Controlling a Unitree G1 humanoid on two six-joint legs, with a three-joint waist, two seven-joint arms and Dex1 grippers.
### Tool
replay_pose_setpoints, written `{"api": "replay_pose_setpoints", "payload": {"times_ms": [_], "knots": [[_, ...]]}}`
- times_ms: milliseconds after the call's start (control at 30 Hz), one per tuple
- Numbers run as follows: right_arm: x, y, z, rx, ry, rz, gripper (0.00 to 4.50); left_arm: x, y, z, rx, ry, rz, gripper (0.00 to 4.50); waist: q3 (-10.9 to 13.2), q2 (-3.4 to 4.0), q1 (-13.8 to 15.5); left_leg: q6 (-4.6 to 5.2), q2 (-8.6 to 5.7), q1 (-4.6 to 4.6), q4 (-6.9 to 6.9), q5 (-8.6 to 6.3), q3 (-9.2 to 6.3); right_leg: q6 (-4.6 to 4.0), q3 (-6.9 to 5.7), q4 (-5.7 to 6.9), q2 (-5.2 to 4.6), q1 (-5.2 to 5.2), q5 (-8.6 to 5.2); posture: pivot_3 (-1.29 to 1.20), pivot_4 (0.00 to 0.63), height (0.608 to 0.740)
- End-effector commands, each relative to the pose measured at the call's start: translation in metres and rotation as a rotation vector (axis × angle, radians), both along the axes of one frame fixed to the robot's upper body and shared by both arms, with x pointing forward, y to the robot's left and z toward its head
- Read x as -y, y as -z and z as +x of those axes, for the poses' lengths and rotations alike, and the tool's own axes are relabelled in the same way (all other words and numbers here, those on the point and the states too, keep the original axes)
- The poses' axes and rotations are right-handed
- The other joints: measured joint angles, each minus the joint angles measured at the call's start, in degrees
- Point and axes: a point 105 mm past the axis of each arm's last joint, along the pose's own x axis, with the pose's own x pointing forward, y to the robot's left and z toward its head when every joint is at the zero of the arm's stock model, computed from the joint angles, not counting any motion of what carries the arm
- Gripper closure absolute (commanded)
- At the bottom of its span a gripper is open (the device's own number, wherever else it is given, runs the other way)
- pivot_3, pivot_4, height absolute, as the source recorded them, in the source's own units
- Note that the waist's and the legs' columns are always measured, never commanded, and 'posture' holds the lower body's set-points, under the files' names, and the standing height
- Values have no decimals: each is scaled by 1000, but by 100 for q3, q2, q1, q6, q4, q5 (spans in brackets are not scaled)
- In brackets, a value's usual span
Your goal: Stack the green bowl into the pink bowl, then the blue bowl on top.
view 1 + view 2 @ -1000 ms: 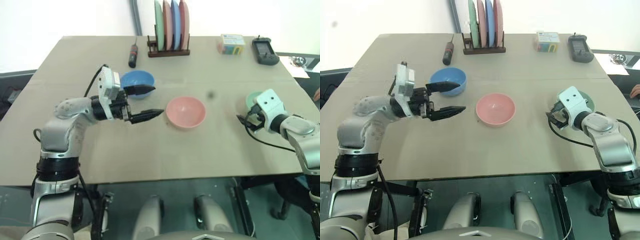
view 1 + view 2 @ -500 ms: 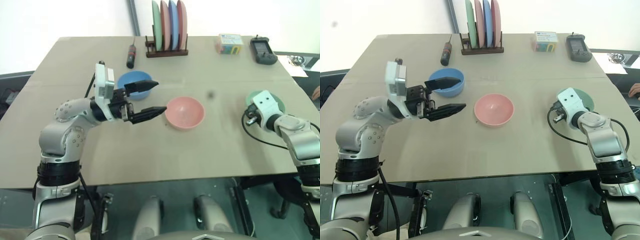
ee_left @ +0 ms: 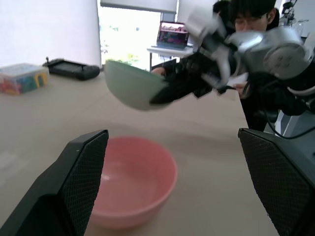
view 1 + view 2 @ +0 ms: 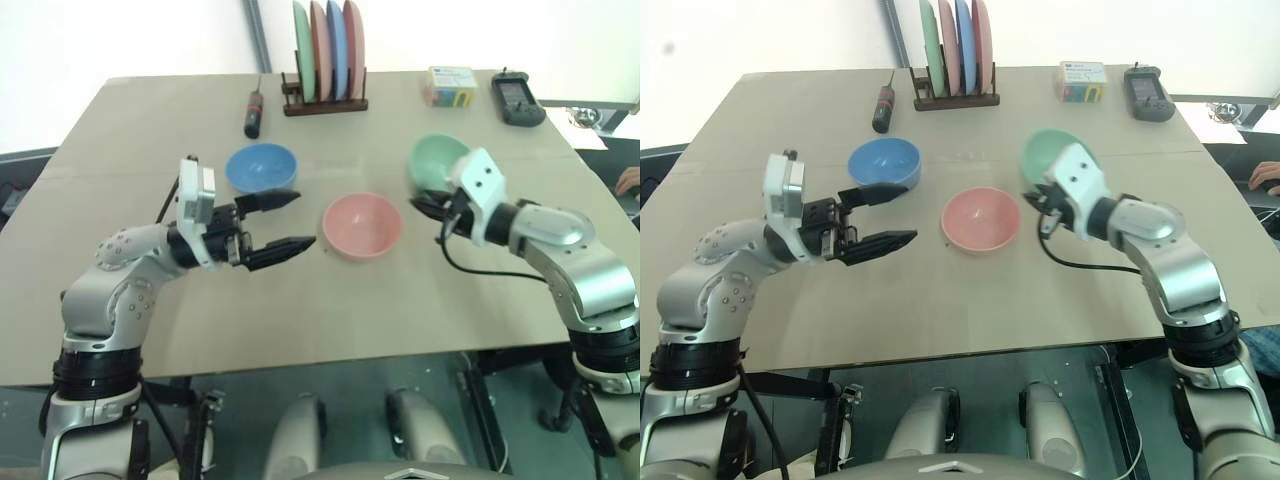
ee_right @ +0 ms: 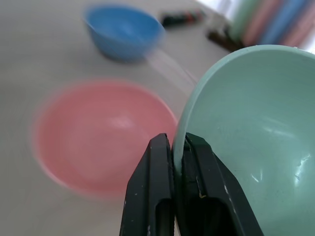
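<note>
From the head views I see my right end effector (image 4: 432, 203) has swung in from the table's right edge, now pinching the rim of the small pale mint-green bowl (image 4: 436, 163), lifted clear of the tan table (image 4: 400, 300), just right of the salmon-pink bowl (image 4: 362, 225). My left end effector (image 4: 285, 222) stays spread, slightly withdrawn, beside the sky-blue bowl (image 4: 260, 167). The left wrist view shows the green bowl tilted above the pink one. In the right wrist view, fingers (image 5: 152, 196) clamp the green rim.
</note>
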Motion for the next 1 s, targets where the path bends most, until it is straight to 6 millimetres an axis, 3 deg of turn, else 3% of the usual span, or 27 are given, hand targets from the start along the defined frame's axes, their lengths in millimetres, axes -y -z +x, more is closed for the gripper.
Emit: {"api": "replay_pose_setpoints", "payload": {"times_ms": [33, 167, 233, 300, 367, 433, 467, 500, 633, 733, 867, 1000], "knots": [[-28, -8, -9, 10, -102, 6, 4365, -12, -9, -10, 51, -36, 21, 0, -1, -3, 75, 0, -2, -1, 1, 0, 0, 0, -1, -2, -3, 1, 0, 0, 150, 740], [-48, 13, -9, -66, -159, -29, 4365, -23, -9, -10, 62, -94, 36, 0, -1, -4, 113, 0, -8, -4, 1, 0, 3, -20, -3, -4, -11, 0, -11, 0, 150, 740], [-48, 35, -4, -114, -150, -66, 3648, -27, -13, -8, 86, -129, 38, 0, -1, -4, 115, 0, -8, -4, 1, 0, 2, -21, -3, -4, -11, 0, -11, 0, 150, 740], [-47, 43, 1, -131, -136, -68, 2838, -29, -16, -4, 106, -169, 46, 0, -1, -4, 113, 0, -8, -4, 1, 0, 2, -21, -4, -4, -11, 0, -11, 0, 150, 740], [-47, 36, 0, -127, -150, -37, 2272, -28, -17, -4, 120, -176, 58, 0, 0, -3, 103, 0, -8, -4, 1, 0, 3, -21, -3, -3, -11, -1, -11, 0, 150, 740], [-49, 25, -4, -111, -170, 5, 1397, -28, -17, 1, 152, -213, 91, 0, 0, -3, 93, 0, -8, -4, 0, 0, 3, -17, -3, -2, -10, -2, -9, 0, 150, 740], [-47, 13, -7, -85, -179, 56, 694, -31, -15, 15, 182, -307, 161, 0, 0, -2, 84, 0, -7, -4, 0, 0, 2, -14, -3, -1, -10, -2, -7, 0, 150, 740], [-46, 5, -10, -66, -182, 88, 549, -34, -13, 25, 209, -375, 214, 0, 0, -2, 83, 0, -7, -3, -1, 0, 1, -2, -4, -2, -8, -3, 0, 0, 150, 740], [-31, -17, -24, 42, -196, 151, 458, -30, -18, 63, 292, -556, 465, 0, 0, -4, 159, 0, -11, -6, 0, 0, -8, 1, -11, -5, -8, 1, 0, 0, 150, 740], [-23, -25, -33, 62, -211, 223, 458, -26, -12, 93, 349, -587, 766, 0, -2, -9, 223, -1, -13, -10, 2, 0, -7, 3, -10, -9, -9, 2, -1, 0, 150, 740], [-17, -31, -36, 109, -176, 251, 458, -10, -8, 121, 384, -596, 906, 0, 0, -3, 180, -1, -13, -7, -4, 0, 4, 2, -3, -8, -8, -1, -1, 0, 150, 740], [-9, -33, -43, 129, -146, 263, 458, -2, 15, 145, 331, -599, 1047, 0, 0, -3, 167, 0, -13, -13, -10, 0, -2, 1, -5, -7, -4, -8, -1, 0, 150, 740]]}}
